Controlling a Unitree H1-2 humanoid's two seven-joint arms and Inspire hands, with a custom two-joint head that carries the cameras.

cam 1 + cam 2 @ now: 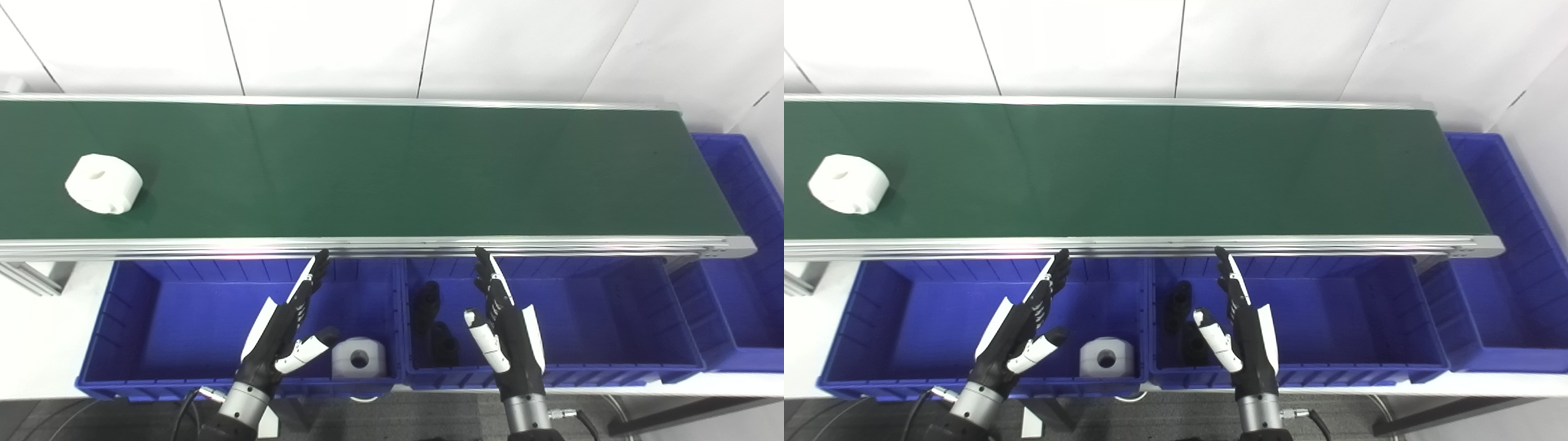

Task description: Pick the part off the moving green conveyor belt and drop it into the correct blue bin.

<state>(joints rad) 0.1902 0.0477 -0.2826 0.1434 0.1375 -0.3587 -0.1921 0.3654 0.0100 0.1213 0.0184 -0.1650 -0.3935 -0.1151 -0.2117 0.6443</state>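
A white round part with a centre hole lies on the green conveyor belt at its far left. My left hand is open and empty, fingers stretched out, above the left blue bin. My right hand is open and empty above the middle blue bin. Both hands are in front of the belt's near rail, far from the part. A white part lies in the left bin. Black parts lie in the middle bin.
A third blue bin stands at the belt's right end. The belt's aluminium rail runs between the hands and the belt. A white wall stands behind the belt.
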